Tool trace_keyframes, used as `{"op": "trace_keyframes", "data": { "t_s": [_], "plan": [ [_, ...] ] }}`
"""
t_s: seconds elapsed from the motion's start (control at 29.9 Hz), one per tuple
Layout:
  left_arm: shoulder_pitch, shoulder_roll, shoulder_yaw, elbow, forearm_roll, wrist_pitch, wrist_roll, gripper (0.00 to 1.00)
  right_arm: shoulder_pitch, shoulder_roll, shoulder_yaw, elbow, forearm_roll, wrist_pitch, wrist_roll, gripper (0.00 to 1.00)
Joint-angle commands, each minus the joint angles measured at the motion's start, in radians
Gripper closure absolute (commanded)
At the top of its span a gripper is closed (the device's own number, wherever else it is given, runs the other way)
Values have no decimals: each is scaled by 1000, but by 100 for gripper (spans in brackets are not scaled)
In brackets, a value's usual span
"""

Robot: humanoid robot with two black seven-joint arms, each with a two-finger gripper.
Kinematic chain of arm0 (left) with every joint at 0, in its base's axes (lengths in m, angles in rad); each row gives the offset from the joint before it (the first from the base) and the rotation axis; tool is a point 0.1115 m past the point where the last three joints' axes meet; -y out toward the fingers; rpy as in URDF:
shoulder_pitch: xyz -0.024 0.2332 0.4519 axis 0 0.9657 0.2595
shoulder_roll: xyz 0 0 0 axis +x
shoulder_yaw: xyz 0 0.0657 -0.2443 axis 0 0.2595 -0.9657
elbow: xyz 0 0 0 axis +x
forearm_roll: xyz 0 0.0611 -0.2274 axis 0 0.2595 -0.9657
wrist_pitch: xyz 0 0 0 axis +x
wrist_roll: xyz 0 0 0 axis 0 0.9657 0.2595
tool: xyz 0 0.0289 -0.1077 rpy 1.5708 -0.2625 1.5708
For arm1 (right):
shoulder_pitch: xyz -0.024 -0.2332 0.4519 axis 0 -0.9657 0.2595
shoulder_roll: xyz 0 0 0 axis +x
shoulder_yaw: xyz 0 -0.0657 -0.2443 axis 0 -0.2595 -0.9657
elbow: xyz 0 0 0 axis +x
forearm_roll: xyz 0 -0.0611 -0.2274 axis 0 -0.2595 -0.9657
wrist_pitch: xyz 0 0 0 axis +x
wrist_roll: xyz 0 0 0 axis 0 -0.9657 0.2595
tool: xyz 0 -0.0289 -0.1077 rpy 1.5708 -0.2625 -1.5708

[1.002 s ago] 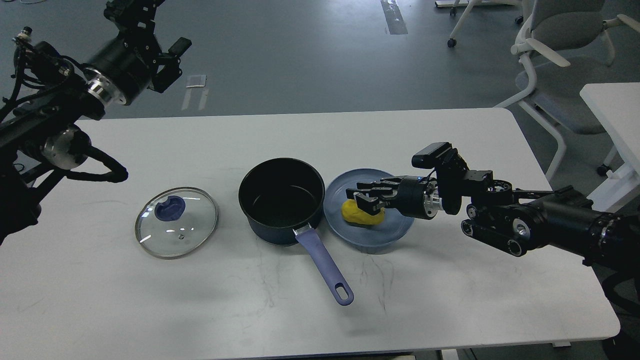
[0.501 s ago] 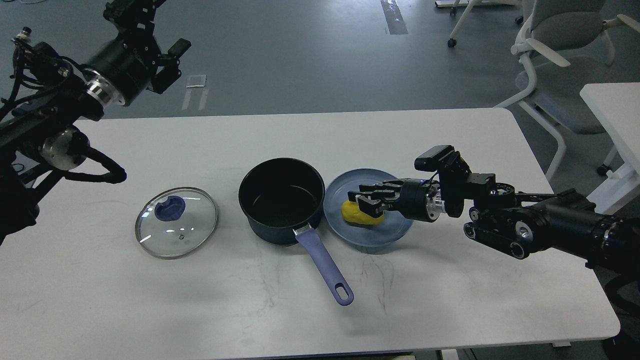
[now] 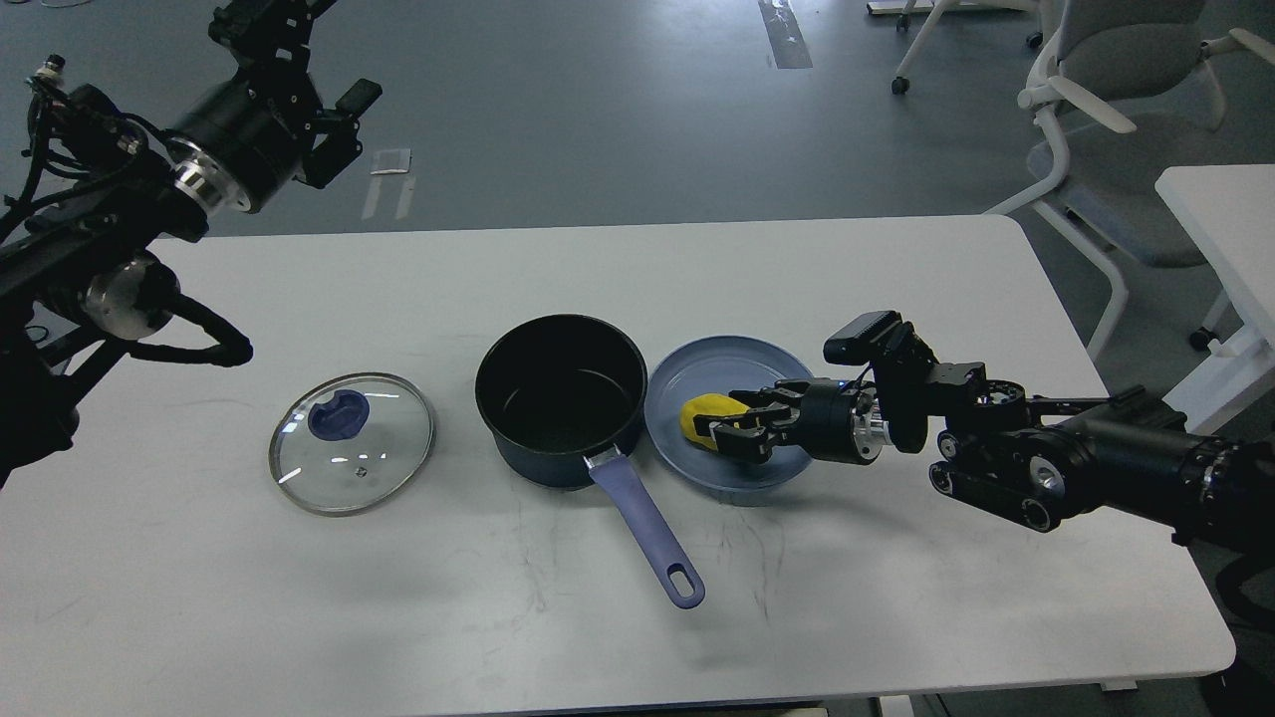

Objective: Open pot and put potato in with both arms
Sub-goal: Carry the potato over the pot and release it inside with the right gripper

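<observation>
Now potato (image 3: pixel 709 417) on plate (image 3: pixel 697 363), seemingly between parted fingers of right gripper (image 3: pixel 730 428).

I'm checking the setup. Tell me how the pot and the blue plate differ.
The pot is black inside, deep-walled and empty; the blue plate is shallow and holds the yellow potato. The pot has a long purple handle; the plate has none. Both are round and stand side by side on the white table.
</observation>
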Motion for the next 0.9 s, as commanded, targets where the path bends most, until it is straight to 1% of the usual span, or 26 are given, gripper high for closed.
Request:
{"op": "trace_keyframes", "data": {
  "t_s": [0.0,0.13,0.2,0.4,0.47,0.5,0.63,0.7,0.8,0.83,0.87],
  "plan": [
    [0,0,0,2,0,0,0,2,0,2,-7,-2,0,-1,3,47],
    [7,0,0,3,0,0,0,2,6,2,-6,-6,0,-3,7,55],
    [10,0,0,3,0,0,-1,2,18,0,3,-5,0,-8,7,56],
    [10,2,0,3,0,0,-12,2,99,-17,45,24,9,-31,7,57],
    [10,2,0,3,0,-2,-12,2,173,-44,68,102,18,-26,7,57],
    [10,2,0,3,0,-2,-12,2,193,-50,69,116,18,-25,7,57],
    [10,2,0,2,0,-2,-12,2,269,-34,68,124,27,-20,7,57],
    [10,0,0,2,0,0,-12,2,277,-3,65,121,49,-20,7,56],
    [8,-5,0,2,0,0,-12,2,276,58,54,100,75,-14,4,52],
    [10,-6,0,2,0,1,-12,2,267,106,51,63,75,-14,4,48],
    [8,-8,-2,2,0,1,-12,2,264,129,45,38,75,-14,4,45]
  ]
}}
